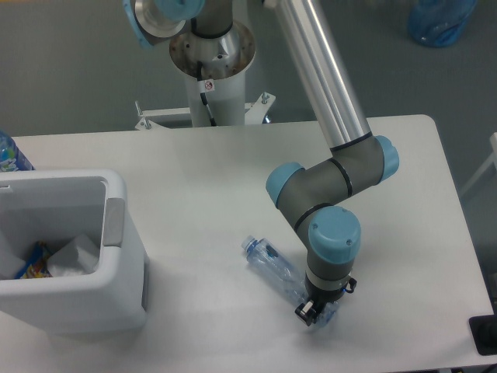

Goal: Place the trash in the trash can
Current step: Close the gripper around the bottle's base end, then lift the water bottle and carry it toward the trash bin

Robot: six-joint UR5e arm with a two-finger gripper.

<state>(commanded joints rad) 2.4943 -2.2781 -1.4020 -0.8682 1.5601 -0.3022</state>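
Observation:
A clear, blue-tinted plastic bottle (272,266) lies slantwise on the white table, cap toward the upper left. Its lower right end sits under my gripper (317,312), which points straight down and looks shut on the bottle; the wrist hides most of the fingers. The white trash can (118,233) stands at the table's left front, well apart from the gripper. Inside it lies a crumpled white paper wad (74,256).
A colourful wrapper (33,260) also lies in the can. A blue-labelled bottle (9,155) shows at the left edge behind the can. The robot's base (213,54) rises behind the table. A blue bag (439,20) is on the floor, top right. A dark object (484,334) sits at the lower right.

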